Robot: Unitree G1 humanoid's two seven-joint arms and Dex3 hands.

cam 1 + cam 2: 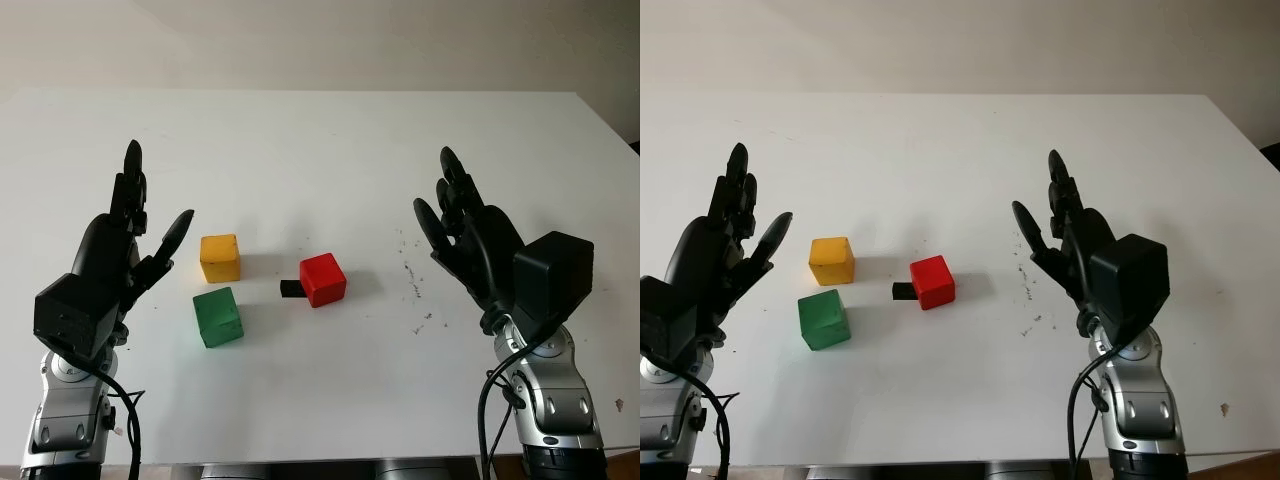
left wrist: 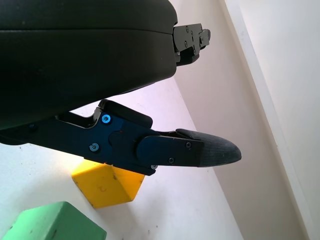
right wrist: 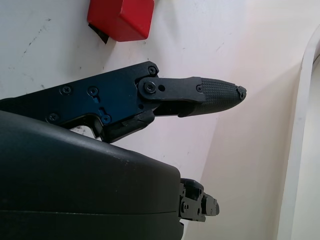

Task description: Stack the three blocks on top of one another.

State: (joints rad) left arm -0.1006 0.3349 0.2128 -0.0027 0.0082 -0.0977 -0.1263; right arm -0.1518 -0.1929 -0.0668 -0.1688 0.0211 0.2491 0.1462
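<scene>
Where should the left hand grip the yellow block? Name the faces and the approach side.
Judging by its pose, come from above and pinch the two free side faces of the yellow block. It sits flat; the green block lies apart on its near side. The open left hand is beside it.

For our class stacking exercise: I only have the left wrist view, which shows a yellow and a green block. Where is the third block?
Observer: The red block sits on the table, right of the yellow block and apart from it.
Operator: Is anything touching it?
Observer: A small black piece lies against its left side.
Operator: And the right hand?
Observer: The right hand is open, above the table to the red block's right.
</scene>
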